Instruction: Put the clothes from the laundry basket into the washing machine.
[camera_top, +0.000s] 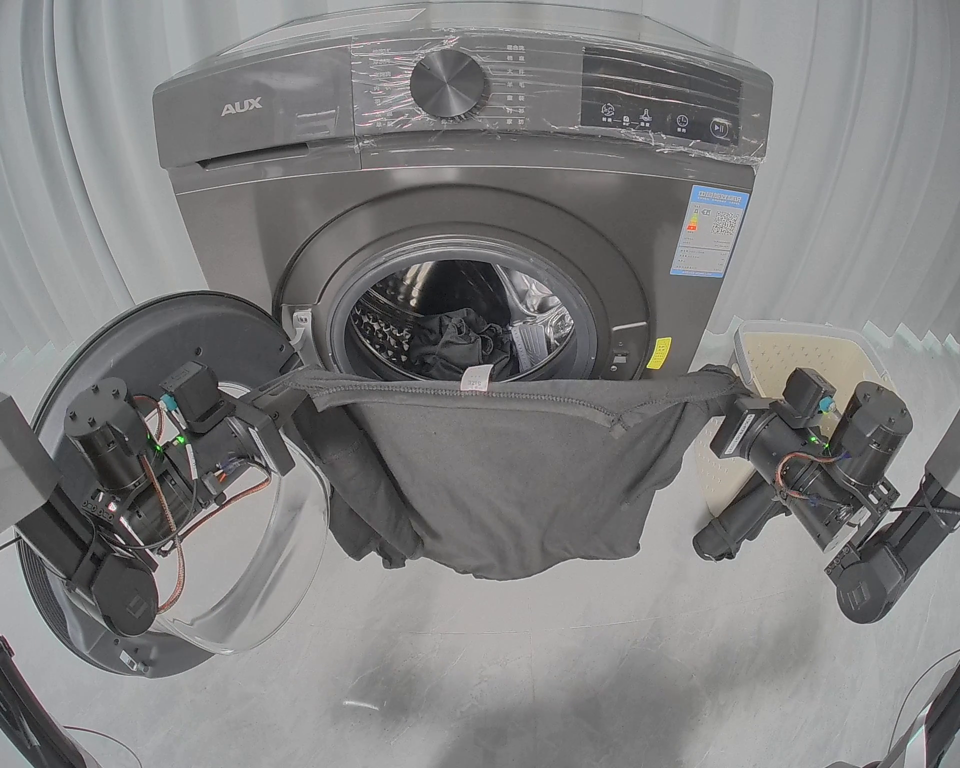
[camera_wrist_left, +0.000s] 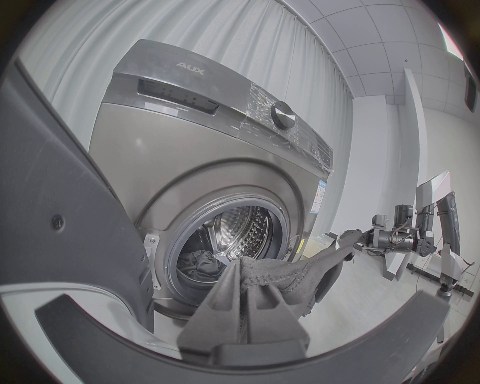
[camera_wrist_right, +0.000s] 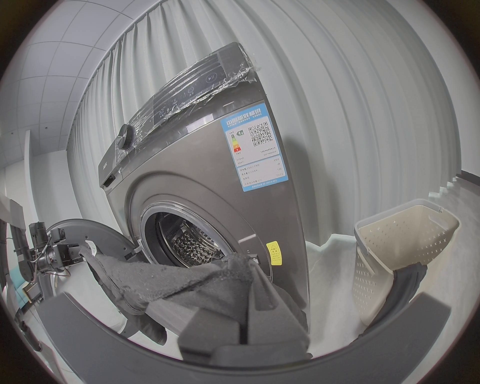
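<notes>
Left gripper (camera_top: 283, 398) and right gripper (camera_top: 732, 392) both clamp the grey shirt (camera_top: 500, 470) stretched between them, white tag (camera_top: 477, 379) midway, print unreadable.

The washing machine (camera_top: 260, 215) has a grey metal body with a smooth satin sheen, crinkled glossy clear plastic film (camera_top: 560, 90) over its top front, and a bright, perforated steel drum (camera_top: 380, 320). The garment (camera_top: 500, 470) is matt, dark grey knit cloth, slightly rough. The laundry basket (camera_top: 810, 350) is cream, matt, perforated plastic.
</notes>
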